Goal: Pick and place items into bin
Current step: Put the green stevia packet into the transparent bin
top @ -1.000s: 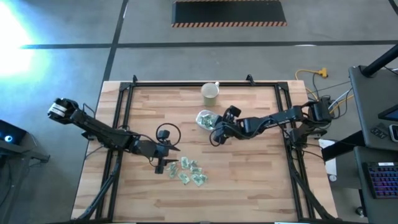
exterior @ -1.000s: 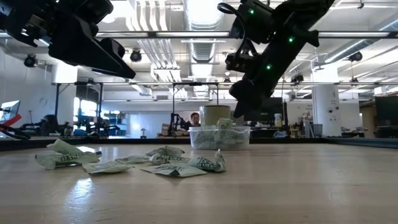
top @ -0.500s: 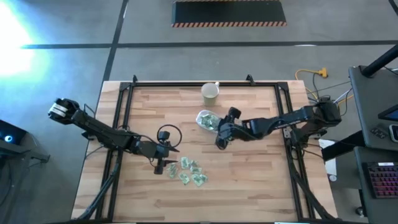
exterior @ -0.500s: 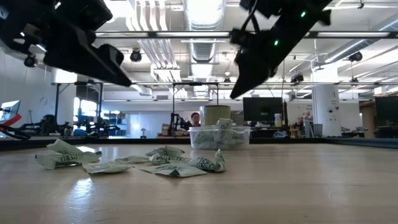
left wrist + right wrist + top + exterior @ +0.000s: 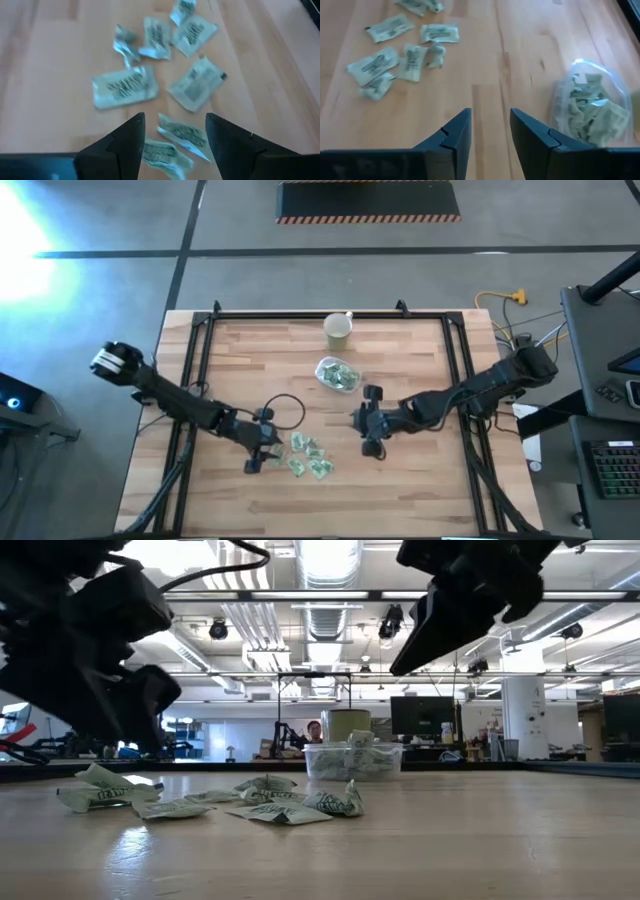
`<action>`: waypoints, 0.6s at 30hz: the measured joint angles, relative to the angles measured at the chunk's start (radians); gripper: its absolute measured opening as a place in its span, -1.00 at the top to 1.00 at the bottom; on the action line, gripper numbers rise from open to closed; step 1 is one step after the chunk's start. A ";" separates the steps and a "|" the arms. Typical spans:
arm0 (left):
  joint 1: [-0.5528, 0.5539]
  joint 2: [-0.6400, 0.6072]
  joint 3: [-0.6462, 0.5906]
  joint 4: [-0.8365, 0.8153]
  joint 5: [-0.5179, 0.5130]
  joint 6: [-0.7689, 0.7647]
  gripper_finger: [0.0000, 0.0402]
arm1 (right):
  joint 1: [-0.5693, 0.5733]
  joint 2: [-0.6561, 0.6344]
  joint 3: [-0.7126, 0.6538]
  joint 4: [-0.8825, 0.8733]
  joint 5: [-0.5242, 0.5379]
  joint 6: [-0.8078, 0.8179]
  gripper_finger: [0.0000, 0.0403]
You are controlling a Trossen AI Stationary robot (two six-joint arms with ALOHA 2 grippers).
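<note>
Several pale-green-and-white packets (image 5: 306, 459) lie loose on the wooden table near its front middle; the low view shows these packets (image 5: 250, 805) flat on the wood. The clear bin (image 5: 338, 375) stands farther back and holds more packets (image 5: 587, 112). My left gripper (image 5: 258, 461) is open, low at the left edge of the pile; two packets (image 5: 175, 134) lie between its fingers (image 5: 131, 134). My right gripper (image 5: 372, 444) hangs open over bare wood (image 5: 490, 95), between the pile and the bin, with nothing between its fingers.
A pale cream cup (image 5: 338, 330) with a handle stands behind the bin near the table's far edge. A black frame (image 5: 200, 340) runs along the table's left, right and far sides. Bare wood lies to the right of the pile.
My right gripper has left the bin and swung toward the table's near edge, rising a little. My left gripper has dropped toward the table and edged to the near side, at the left of the packet pile. The packets and bin have not moved.
</note>
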 joint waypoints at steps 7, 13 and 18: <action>-0.070 0.021 0.004 -0.012 -0.099 -0.046 0.05 | 0.016 0.016 -0.001 0.000 0.001 -0.010 0.44; -0.091 0.019 0.004 -0.026 -0.109 -0.068 0.05 | 0.016 0.016 -0.002 0.002 0.001 -0.007 0.49; -0.122 0.019 0.004 -0.049 -0.163 -0.064 0.05 | 0.016 0.016 -0.003 0.003 0.001 0.001 0.53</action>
